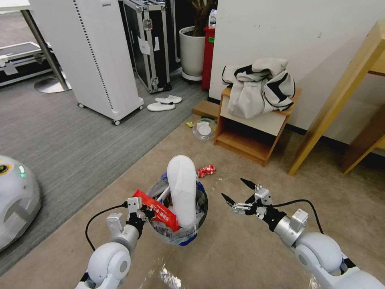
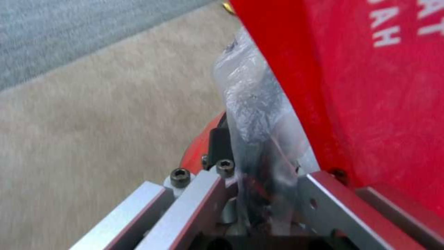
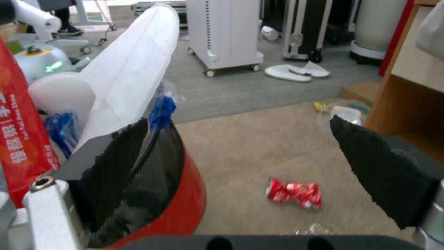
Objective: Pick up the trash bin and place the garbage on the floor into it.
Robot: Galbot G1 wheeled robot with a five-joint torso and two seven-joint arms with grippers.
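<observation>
In the head view we see, at the lower left of the frame, the left gripper [image 1: 141, 209] at the rim of the trash bin [image 1: 182, 237], which sits at the lower centre on the beige floor [image 1: 248, 257]. In the left wrist view we see what the head view does not show: the left gripper [image 2: 252, 194] is closed on the bin's rim, with the crinkled clear plastic bag [image 2: 252, 104] pinched between its fingers, and a red snack wrapper [image 2: 370, 104] fills the right side of that frame. In the head view the same wrapper [image 1: 158, 210] leans over the rim, and a white slipper [image 1: 182, 192] stands upright inside the bin.

Right of the bin, in the lower right of the head view, the right gripper [image 1: 237, 192] hangs above the carpet with its jaws spread wide and nothing between them. The right wrist view shows the bin's red wall [image 3: 180, 208] very near the left finger, and a crushed red can [image 3: 295, 193] on the carpet between the fingers in the picture. In the head view this can [image 1: 206, 170] lies just beyond the bin.

Farther off, a clear plastic container [image 1: 203, 129] lies beside a wooden shelf [image 1: 252, 132] that carries a grey-white jacket [image 1: 258, 86]. At the upper left centre, two white slippers [image 1: 163, 103] lie on the grey carpet [image 1: 72, 136], near a white cabinet on wheels [image 1: 94, 56].
</observation>
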